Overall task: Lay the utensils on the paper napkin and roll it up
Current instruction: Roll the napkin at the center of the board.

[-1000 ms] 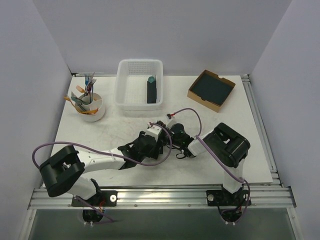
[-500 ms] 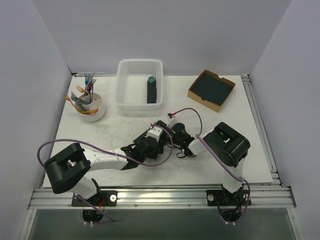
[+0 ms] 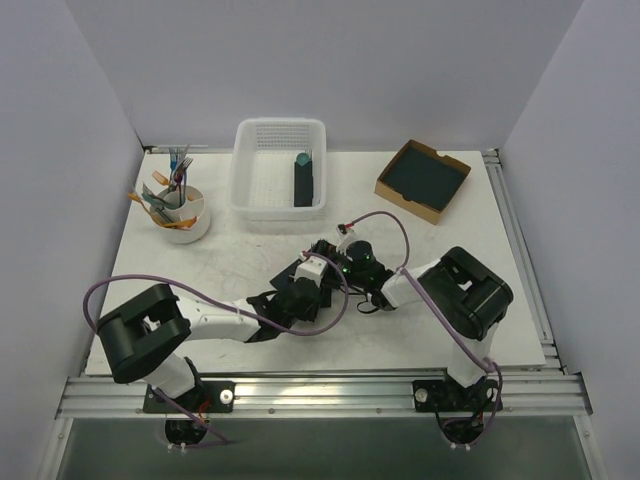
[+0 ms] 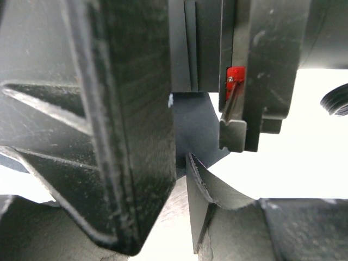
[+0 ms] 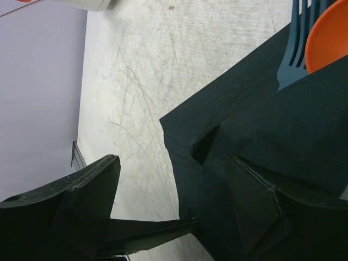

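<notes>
left end effector [image 4: 182, 179] straddles a raised edge of the thin near-black paper napkin [image 5: 261, 109] on the worktop [image 5: 136, 81]; pinched or not, i cannot tell. right end effector [image 5: 174, 163] gapes wide above, likely to begin rolling. farther on the sheet: bright orange plastic utensil [image 5: 329, 38], teal plastic fork [image 5: 291, 49].

Top camera looks down on the whole desk [image 3: 220, 265] from the near side; both wrist cameras sit close over the napkin [image 5: 261, 119] at its centre.
</notes>
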